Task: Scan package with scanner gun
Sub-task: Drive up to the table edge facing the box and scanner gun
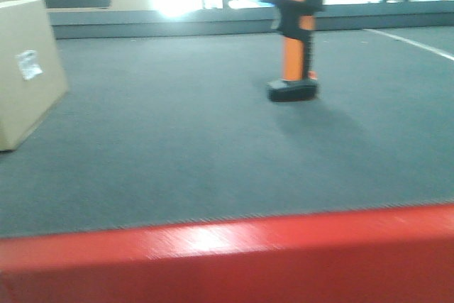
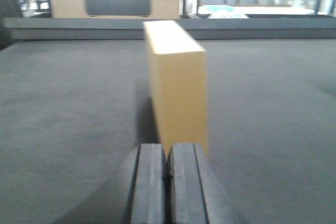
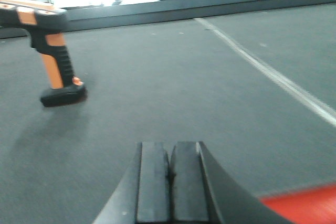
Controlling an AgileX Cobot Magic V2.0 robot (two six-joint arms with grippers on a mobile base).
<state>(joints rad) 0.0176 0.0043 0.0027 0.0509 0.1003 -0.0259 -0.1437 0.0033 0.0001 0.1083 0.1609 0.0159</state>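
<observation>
Package (image 2: 176, 82) and scanner gun (image 1: 292, 33) upright on mat; left gripper (image 2: 167, 182) and right gripper (image 3: 169, 182) fully closed, empty.

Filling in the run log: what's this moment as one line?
left hand: shut, empty, facing box | right hand: shut, empty | scanner: upright, untouched

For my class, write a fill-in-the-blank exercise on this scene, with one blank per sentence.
The scanner gun stands upright on its flat black ____.
The package has a small white ____ on one face.
The jaws of the left gripper and the right gripper are both ____.
In the front-facing view, the package stands to the ____ of the scanner gun.
Missing words: foot; label; shut; left.
</observation>
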